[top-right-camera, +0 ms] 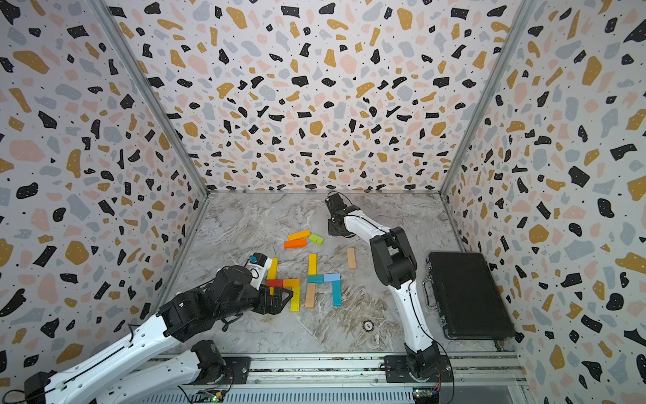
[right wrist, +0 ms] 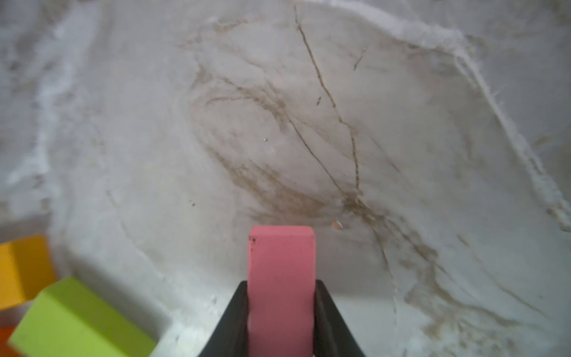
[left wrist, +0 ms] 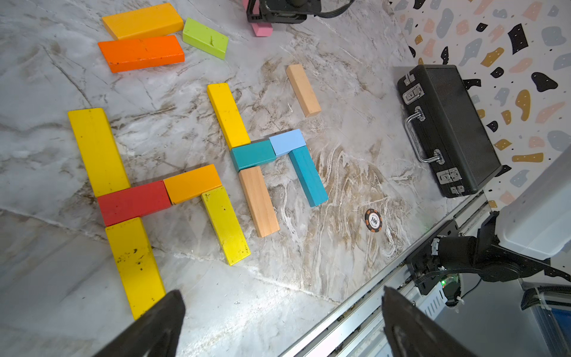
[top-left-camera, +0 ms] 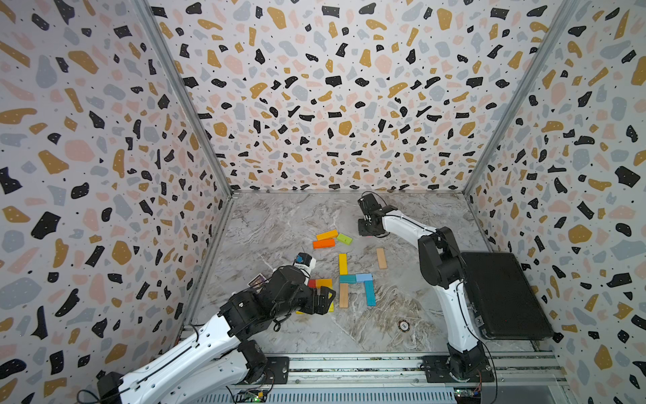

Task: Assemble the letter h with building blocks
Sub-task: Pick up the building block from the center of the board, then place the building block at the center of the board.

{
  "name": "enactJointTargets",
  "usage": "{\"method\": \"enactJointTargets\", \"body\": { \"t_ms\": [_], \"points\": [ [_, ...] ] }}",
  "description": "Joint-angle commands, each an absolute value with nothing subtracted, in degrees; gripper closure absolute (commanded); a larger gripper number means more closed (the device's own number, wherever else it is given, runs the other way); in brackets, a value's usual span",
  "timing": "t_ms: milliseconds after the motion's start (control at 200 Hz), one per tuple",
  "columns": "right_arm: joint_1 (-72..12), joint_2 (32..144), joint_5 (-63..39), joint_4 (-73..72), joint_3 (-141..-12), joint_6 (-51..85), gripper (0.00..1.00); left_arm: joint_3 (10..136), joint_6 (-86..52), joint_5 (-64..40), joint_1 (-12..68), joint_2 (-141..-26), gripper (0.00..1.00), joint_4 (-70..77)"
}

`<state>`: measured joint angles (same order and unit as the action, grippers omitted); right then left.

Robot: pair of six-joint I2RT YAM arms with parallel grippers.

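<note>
Pinching pink block [right wrist: 281, 256], right claw [right wrist: 281, 289]

Our left arm [top-left-camera: 195, 353] comes in from the lower left, left gripper [left wrist: 282, 295] wide open. Our right arm [top-left-camera: 454, 311] reaches to the middle, right gripper [right wrist: 281, 287] squeezing a pink block [right wrist: 281, 259].

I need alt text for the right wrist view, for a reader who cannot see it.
The right gripper is shut on a pink block, with the marble tabletop behind it. A lime-green block and a yellow-orange block lie nearby.
</note>
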<state>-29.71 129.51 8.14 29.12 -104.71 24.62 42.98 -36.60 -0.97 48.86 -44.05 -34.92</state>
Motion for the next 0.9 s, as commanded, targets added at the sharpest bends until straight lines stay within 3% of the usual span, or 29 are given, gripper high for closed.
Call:
{"method": "enactJointTargets", "body": {
  "t_ms": [0,260,405,766,896],
  "points": [
    [-29.97,115.11,7.1,22.63,-98.76,24.96,0.77,42.39,-35.21,-0.14,48.57,-43.03,0.01,-34.53],
    [-31.18,88.56,4.79,20.04,-64.65,33.27,0.77,41.87,-34.3,-1.22,48.3,-43.14,0.01,-32.57],
    [-33.22,79.33,3.69,21.99,-51.8,33.79,0.76,41.32,-33.62,-2.34,48.08,-44.5,0.01,-30.61],
    [-36.66,80.46,-4.68,18.24,-40.99,26.5,0.73,42.34,-32.78,-2.77,48.01,-46.14,0.01,-29.79],
    [-36.74,81.23,-2.68,20.75,-40.62,27.14,0.53,42.24,-32.75,-2.67,47.99,-46.05,0.01,-30.06]
  ]
}}
